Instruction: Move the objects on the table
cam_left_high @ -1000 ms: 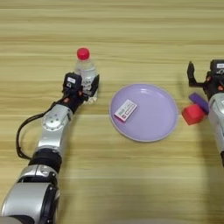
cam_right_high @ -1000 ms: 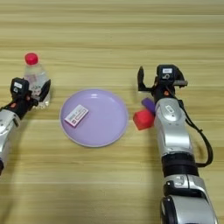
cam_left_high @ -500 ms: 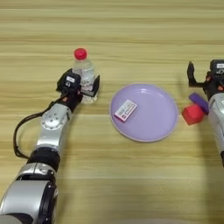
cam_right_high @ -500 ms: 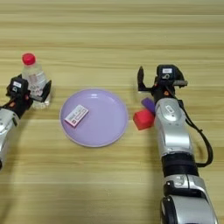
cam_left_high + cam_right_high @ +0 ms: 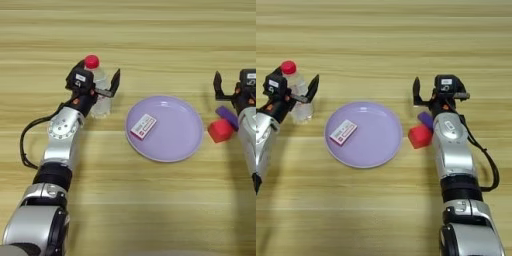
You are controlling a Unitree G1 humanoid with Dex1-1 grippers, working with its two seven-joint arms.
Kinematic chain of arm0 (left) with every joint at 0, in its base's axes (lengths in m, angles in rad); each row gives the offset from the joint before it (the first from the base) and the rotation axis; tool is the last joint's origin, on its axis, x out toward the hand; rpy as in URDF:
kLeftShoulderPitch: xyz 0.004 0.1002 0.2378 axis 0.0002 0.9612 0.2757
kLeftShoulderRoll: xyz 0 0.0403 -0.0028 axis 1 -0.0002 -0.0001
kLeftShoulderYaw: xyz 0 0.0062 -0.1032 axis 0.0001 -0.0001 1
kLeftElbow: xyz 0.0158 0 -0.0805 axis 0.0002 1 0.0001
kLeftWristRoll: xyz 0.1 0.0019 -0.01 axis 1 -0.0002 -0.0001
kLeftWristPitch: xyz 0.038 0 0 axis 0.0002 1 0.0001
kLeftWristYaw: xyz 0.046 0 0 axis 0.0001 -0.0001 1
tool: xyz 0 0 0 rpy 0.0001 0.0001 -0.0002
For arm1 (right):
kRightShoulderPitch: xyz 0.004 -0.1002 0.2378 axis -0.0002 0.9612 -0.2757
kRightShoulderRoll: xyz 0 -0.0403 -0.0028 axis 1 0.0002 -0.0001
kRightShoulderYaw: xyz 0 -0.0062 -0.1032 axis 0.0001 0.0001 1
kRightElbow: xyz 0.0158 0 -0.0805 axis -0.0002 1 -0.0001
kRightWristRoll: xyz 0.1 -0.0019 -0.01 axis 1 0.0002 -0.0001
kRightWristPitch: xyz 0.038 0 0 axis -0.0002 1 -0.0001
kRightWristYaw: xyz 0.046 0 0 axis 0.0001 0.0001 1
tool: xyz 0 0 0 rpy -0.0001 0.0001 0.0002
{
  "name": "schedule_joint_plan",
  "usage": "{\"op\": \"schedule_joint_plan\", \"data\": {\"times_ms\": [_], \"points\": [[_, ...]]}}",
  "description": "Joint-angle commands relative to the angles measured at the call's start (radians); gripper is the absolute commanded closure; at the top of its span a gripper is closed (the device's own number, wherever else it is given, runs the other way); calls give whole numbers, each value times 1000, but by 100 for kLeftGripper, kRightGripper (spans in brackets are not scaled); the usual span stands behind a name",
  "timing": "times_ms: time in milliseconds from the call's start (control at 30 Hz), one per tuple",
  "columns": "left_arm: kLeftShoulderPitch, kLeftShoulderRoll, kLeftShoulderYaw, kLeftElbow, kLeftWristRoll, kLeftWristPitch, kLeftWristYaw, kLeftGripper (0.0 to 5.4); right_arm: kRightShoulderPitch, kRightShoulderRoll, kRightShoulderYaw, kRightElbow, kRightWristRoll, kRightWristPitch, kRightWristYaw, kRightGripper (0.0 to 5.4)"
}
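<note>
A clear bottle with a red cap stands upright on the table, left of the lilac plate. My left gripper is open, with one finger to the bottle's right and the other behind its left side, so the bottle stands between them. The white-and-red card lies on the left part of the plate. Right of the plate the red cube touches the purple block. My right gripper is open just behind the purple block, holding nothing.
The round lilac plate sits mid-table between the two arms. A black cable loops beside my left forearm and another beside my right forearm. Bare wood spreads across the far and near parts of the table.
My left gripper has risen, and its right finger now stands further out from the bottle. The right arm, cube, block, card and plate have not moved.
</note>
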Motion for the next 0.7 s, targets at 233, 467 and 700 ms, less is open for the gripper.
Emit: {"op": "schedule_joint_plan", "data": {"times_ms": [233,467,700], "points": [[32,50,22,-228,-4,39,37,2,-12,2,4,7,-3,3,-6,0],[70,66,30,-457,-33,140,41,2,-14,4,5,7,-4,3,-10,0],[188,65,-90,-779,-27,333,0,2,-15,6,7,5,-5,4,-13,0]]}}
